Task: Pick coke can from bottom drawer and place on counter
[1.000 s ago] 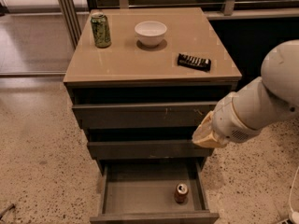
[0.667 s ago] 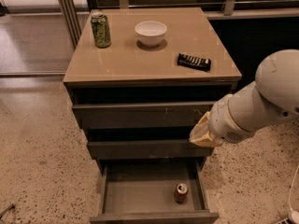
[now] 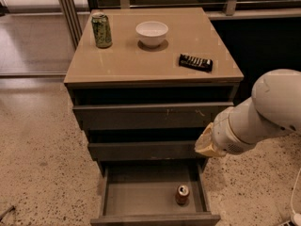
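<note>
The coke can point(image 3: 182, 195), small and red-orange with a silver top, stands upright in the open bottom drawer point(image 3: 141, 197), near its front right. My gripper point(image 3: 206, 144) is at the tan end of the white arm point(image 3: 263, 114), in front of the cabinet's right side at the height of the middle drawer. It hangs above and slightly right of the can and does not touch it. The beige counter point(image 3: 141, 62) tops the cabinet.
On the counter stand a tall green can point(image 3: 101, 30) at the back left, a white bowl point(image 3: 152, 33) at the back middle and a dark flat packet point(image 3: 195, 62) at the right. The top drawer point(image 3: 150, 116) and middle drawer point(image 3: 141, 150) stick out slightly. Speckled floor surrounds the cabinet.
The arm has sunk lower in the view, and the gripper end has dropped slightly towards the open bottom drawer. The coke can has not moved.
</note>
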